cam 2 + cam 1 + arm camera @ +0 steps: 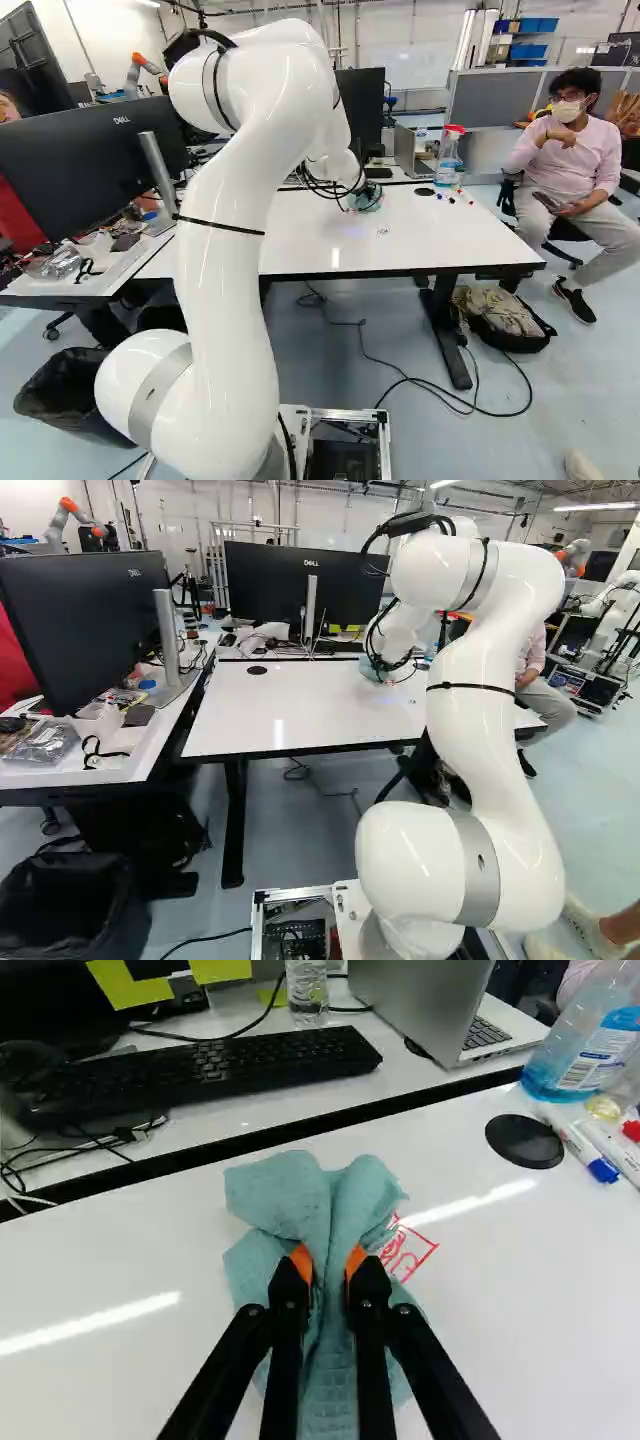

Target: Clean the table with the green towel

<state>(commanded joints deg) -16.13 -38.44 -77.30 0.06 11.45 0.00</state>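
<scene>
In the right base view my gripper (366, 200) is mostly hidden behind the arm, low over the white table (300, 245), with a bit of green towel (372, 196) showing. The wrist view shows the gripper (330, 1265) shut on the bunched green towel (300, 1195), its orange pads pinching the cloth from two sides. The towel lies on the table (120, 1250). Red marker drawing (405, 1252) shows on the tabletop right beside the towel, partly covered by it.
Beyond the table's seam lie a keyboard (200, 1070), a laptop (420, 1005) and a water bottle (307, 990). A spray bottle (449, 158) and markers (600, 1165) stand or lie near a black round cap (524, 1141). Monitors (85, 630) stand at the left.
</scene>
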